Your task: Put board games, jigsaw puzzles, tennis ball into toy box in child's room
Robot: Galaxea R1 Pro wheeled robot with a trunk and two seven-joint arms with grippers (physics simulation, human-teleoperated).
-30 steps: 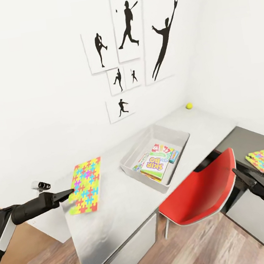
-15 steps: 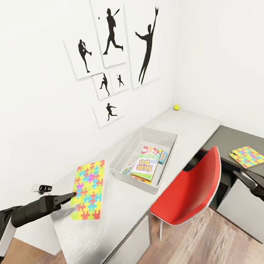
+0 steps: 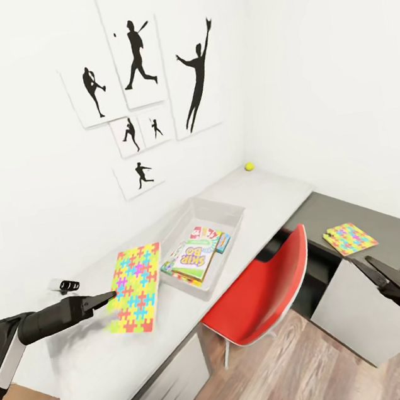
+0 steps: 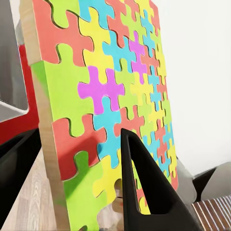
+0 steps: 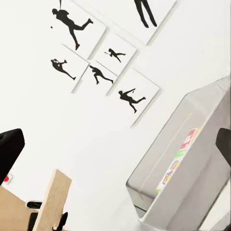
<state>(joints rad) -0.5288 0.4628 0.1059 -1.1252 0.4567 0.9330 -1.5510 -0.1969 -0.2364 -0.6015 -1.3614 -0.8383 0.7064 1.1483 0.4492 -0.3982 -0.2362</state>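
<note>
Item — jigsaw puzzle [image 3: 135, 289], clamped at its near edge in my left gripper [image 3: 109, 296], held tilted over the table [image 3: 108, 359] beside the toy box [image 3: 221, 208]. Since a second ago the whole view has swung, box sliding leftward toward the puzzle — base repositioning, I judge, drop pending. Right gripper [image 3: 366, 267]: open, empty; second puzzle [image 3: 349, 237] lies beyond it.

White walls [image 3: 319, 49] carried black silhouette baseball prints [image 3: 135, 56]; a red shell chair [image 3: 265, 299] stood on wood plank floor [image 3: 276, 380]
</note>
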